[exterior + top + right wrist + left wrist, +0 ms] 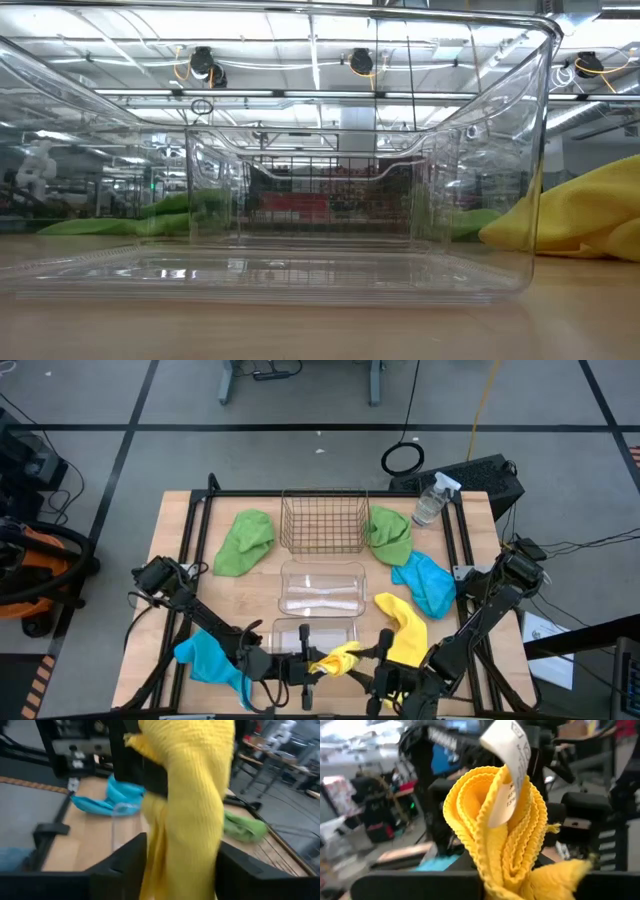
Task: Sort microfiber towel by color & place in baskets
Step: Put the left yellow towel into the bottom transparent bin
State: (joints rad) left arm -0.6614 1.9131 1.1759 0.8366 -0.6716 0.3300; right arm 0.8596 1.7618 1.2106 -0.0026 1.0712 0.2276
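My left gripper [318,666] and my right gripper [368,663] face each other at the table's near edge, the left shut on one yellow towel [341,657] between them, the right opening around it. A second yellow towel [405,625] lies to the right of the near clear basket [315,633]; it also shows in the low view [580,215]. Blue towels lie at near left [208,658] and right [425,582]. Green towels [245,540] [390,535] flank the copper wire basket [322,520]. A second clear basket [320,588] stands in the middle. My left gripper pinches the yellow towel between its two fingers at a bunched, many-folded part [510,870], coming level from the table's left. The ruffled edge and a white tag [512,765] stand out past the fingers. The towel is lifted clear of the table. My right gripper has a thick gathered stretch of the same yellow towel [182,865] between its two fingers, coming level from the table's right. The towel runs through the fingers as a loose column. The exact place of contact is hidden by the cloth.
A clear spray bottle [432,500] stands at the far right corner. A dark frame [200,510] runs around the work area. The three baskets stand in a row from far to near along the table's middle.
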